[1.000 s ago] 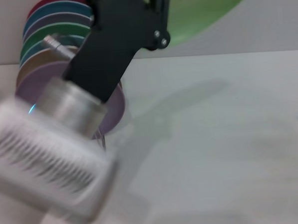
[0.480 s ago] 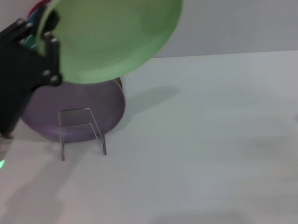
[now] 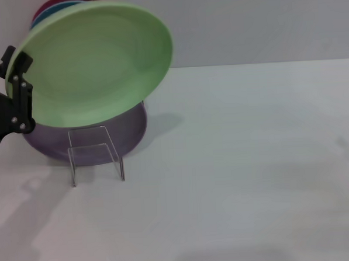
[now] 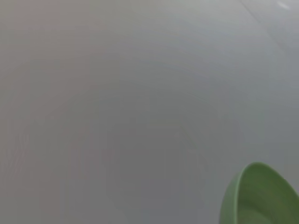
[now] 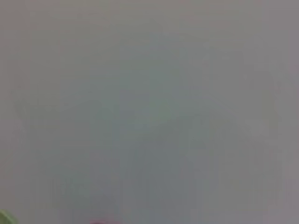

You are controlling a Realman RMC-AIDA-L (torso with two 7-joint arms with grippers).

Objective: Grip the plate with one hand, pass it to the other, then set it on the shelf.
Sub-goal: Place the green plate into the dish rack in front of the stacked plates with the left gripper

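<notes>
With our left hand point(image 3: 21, 86) we are pinching the plate point(image 3: 92, 62) by its rim, tilted above the lilac plate point(image 3: 133, 129) and wire shelf point(image 3: 96, 152) on the desk point(image 3: 252, 161), probably for slotting in. Our right hand is out of sight.

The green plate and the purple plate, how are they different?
The green plate is light mint, while the purple plate is lilac. The green plate is up in the air, gripped at its edge by the left gripper; the purple plate sits low on the table in the wire rack. The green plate shows whole; the purple plate is mostly hidden. Both are round.
</notes>
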